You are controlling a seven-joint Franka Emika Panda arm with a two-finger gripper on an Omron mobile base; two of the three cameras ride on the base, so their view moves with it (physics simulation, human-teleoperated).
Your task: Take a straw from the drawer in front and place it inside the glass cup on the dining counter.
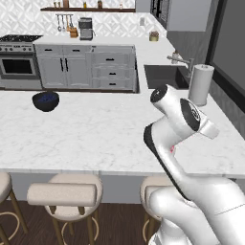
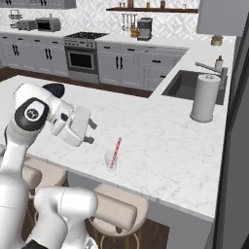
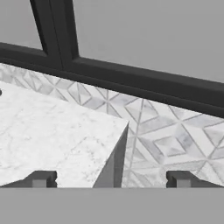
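The gripper (image 2: 91, 133) stood wide open and empty. The straw (image 2: 115, 152) leaned inside the glass cup (image 2: 111, 161), well below and away from the raised jaws.

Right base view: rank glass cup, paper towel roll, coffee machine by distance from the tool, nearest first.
Tool stands open, empty, over the dining counter.
1. Glass cup, holding the straw: well below and away from the fingertips, near the counter's front edge.
2. Paper towel roll: across the counter, beside the sink.
3. Coffee machine: on the back-wall counter.
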